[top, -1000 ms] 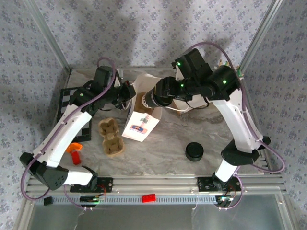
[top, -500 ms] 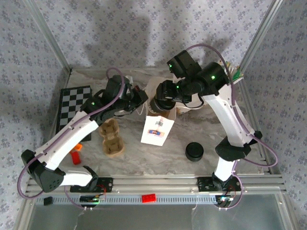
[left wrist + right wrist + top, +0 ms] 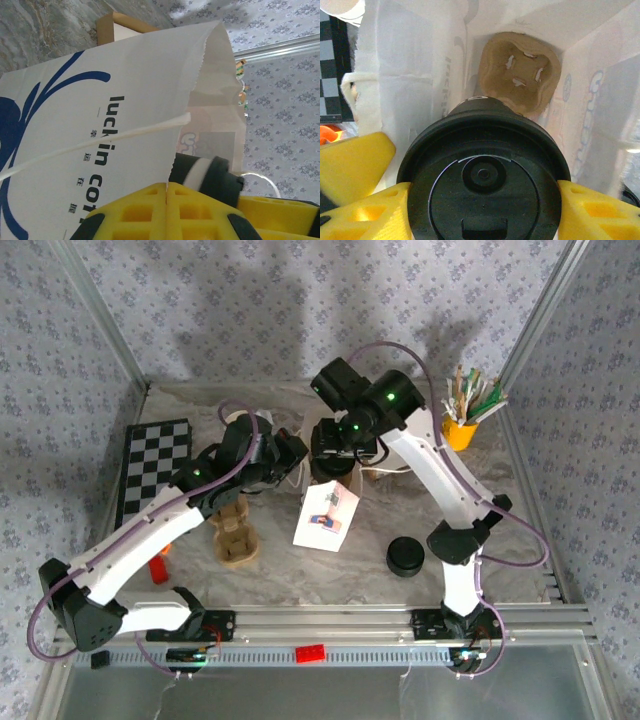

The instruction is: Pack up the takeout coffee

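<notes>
The takeout coffee's black lid (image 3: 482, 185) sits close under the right wrist camera, and my right gripper (image 3: 482, 197) is shut on the cup, a yellow finger on either side. Beyond it the empty well of its brown pulp tray (image 3: 520, 70) lies deep inside a white paper bag (image 3: 410, 90). My left gripper (image 3: 166, 189) is shut on the torn top edge of that bag (image 3: 100, 95), beside its string handle (image 3: 110, 137). From above, both grippers meet at the bag's mouth (image 3: 328, 512).
A second brown pulp tray (image 3: 235, 538) lies left of the bag. A low stack of black lids (image 3: 405, 556) stands at the front right. A chessboard (image 3: 150, 468) lies far left, and a yellow cup of utensils (image 3: 462, 428) stands at the back right. An orange piece (image 3: 160, 566) rests near the left arm.
The left gripper has carried the bag to the right. The right arm has come down over the bag's mouth, bringing the cup down into it.
</notes>
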{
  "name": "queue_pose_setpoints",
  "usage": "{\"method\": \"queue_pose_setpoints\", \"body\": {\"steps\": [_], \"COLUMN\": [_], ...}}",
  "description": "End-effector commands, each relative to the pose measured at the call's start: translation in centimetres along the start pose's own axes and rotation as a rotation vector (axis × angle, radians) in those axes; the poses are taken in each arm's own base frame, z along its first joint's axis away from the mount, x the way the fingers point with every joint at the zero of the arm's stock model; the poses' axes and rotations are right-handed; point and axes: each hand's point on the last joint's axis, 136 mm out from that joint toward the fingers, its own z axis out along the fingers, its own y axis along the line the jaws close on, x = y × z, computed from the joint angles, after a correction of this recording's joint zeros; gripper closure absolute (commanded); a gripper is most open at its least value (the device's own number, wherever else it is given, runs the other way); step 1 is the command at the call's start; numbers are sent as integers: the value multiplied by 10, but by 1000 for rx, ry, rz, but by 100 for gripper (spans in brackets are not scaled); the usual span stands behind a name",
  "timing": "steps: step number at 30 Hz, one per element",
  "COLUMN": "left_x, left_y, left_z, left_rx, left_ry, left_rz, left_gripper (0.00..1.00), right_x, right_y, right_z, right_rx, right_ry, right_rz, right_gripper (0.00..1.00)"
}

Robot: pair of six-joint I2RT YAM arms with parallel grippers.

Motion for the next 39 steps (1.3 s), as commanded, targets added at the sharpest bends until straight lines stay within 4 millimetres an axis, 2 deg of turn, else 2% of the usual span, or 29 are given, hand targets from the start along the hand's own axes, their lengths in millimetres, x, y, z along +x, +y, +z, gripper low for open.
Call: {"method": "queue_pose_setpoints", "body": {"steps": [1, 8, 13, 20, 23, 27, 32, 36, 39], "left_x": [-4, -2, -7, -3, -4, -7, -13, -12, -14], "left_y": [-8, -4, -5, 9, 9, 14, 22, 28, 29], "left_z": [-12, -17, -27, -23, -24, -26, -30, -27, -32], "left_rx": [40, 42, 56, 26, 17, -6, -47, -70, -71], "left_ry": [-22, 8, -18, -9, -12, -19, -4, 38, 23], "left_rz": [-17, -29, -34, -53, -31, -11, 34, 46, 40], "left_gripper": [100, 100, 100, 100, 90, 90, 89, 95, 100], "right_x": [24, 29, 32, 36, 38, 40, 42, 45, 43], "right_y": [-24, -31, -26, -31, -34, -31, -27, -25, -22], "right_z": [-1, 8, 18, 25, 30, 37, 33, 35, 35], "right_rx": [124, 185, 189, 233, 259, 269, 252, 252, 249], "right_ry": [96, 124, 154, 174, 183, 196, 193, 199, 189], "right_rz": [-35, -51, -59, -66, -69, -71, -73, -68, -55], "right_gripper": [44, 45, 46, 47, 47, 47, 47, 48, 48]}}
